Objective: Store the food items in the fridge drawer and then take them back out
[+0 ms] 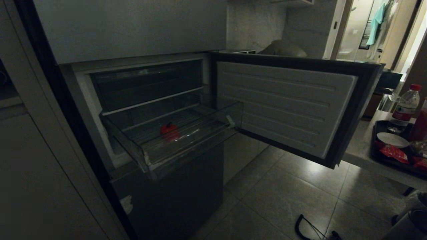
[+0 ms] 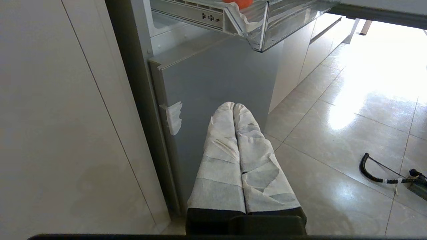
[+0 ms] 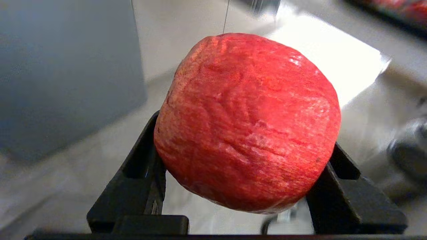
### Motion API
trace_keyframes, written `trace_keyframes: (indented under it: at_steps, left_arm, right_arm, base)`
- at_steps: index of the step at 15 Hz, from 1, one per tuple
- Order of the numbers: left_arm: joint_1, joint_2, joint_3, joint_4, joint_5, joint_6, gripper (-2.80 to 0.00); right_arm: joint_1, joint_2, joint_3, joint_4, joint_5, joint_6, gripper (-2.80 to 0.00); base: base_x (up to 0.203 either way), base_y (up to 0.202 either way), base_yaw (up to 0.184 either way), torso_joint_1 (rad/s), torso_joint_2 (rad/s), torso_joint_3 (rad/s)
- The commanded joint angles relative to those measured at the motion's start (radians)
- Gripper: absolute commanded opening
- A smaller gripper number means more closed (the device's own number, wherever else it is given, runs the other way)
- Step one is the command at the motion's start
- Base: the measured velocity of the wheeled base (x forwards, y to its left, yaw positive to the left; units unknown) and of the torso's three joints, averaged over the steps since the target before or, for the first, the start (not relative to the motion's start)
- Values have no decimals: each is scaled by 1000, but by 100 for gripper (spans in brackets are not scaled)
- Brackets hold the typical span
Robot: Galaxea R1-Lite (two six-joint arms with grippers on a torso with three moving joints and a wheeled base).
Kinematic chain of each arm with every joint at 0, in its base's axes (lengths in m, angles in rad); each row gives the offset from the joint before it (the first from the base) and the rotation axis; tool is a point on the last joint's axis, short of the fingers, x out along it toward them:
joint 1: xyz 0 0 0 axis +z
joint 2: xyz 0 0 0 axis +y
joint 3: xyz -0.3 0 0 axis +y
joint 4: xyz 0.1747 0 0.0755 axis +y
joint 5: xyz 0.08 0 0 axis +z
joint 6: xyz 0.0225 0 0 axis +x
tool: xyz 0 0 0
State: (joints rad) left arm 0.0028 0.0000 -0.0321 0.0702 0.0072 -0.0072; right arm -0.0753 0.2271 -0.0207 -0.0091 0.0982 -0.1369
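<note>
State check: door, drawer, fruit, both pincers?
Fridge door: swung open.
Drawer: pulled out, one red fruit inside.
Wrinkled red fruit: gripped in the right pincer, outside the drawer.
Left pincer: shut, empty, low by the lower fridge panel.
Bottle: capped, upright on the counter.

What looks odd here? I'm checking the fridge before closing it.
Torn whitish tape sticks off the fridge edge. The red fruit in the right gripper is wrinkled.
</note>
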Motion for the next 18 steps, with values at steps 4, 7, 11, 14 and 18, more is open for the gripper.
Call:
trace_keyframes:
  at_steps: [4,7,11,14,18]
  left_arm:
    - [0,2,0,0,0,0,-280]
    - [0,2,0,0,0,0,-280]
    - [0,2,0,0,0,0,-280]
    - [0,2,0,0,0,0,-280]
    - [0,2,0,0,0,0,-280]
  right_arm:
    - [74,-228,13,-10,-77,37,-280]
    - [75,-227,21,12,-83,62,-280]
    - [75,-227,21,12,-83,60,-280]
    - [75,-227,21,12,-83,60,-280]
    - [75,-227,21,12,-83,62,-280]
  base:
    - [0,0,0,0,0,0]
    - [0,0,0,0,0,0]
    - [0,0,0,0,0,0]
    - [2,-4,86,3,0,2]
    - [2,-8,177,2,1,0]
